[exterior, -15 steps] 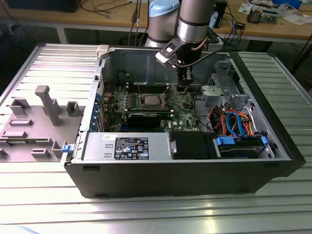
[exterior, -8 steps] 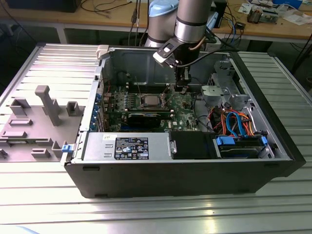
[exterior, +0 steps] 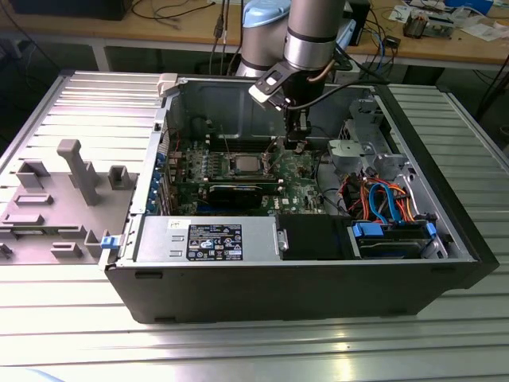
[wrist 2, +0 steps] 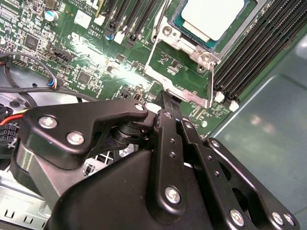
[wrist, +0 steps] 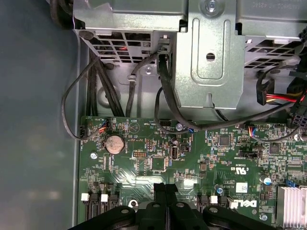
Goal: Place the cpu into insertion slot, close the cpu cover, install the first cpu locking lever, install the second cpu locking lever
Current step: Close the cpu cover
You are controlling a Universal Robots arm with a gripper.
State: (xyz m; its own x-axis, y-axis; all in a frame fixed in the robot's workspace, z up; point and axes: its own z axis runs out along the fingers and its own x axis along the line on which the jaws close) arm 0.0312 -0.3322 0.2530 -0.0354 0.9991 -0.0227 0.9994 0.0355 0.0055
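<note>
Cpu (wrist 2: 211, 17) seated in the insertion slot on the green motherboard (wrist 2: 96, 62), silver top bare, with the cpu cover (wrist 2: 184, 42) still standing open beside it. Gripper (wrist 2: 169, 101) closed tight, fingertips pressed together on nothing, poised just beside the free edge of the open cpu cover; could not tell whether touching or merely near. Judged risky: might have skidded off so narrow an edge and scraped the small components alongside, or stopped the cover short of closed, leaving it unclamped.
</note>
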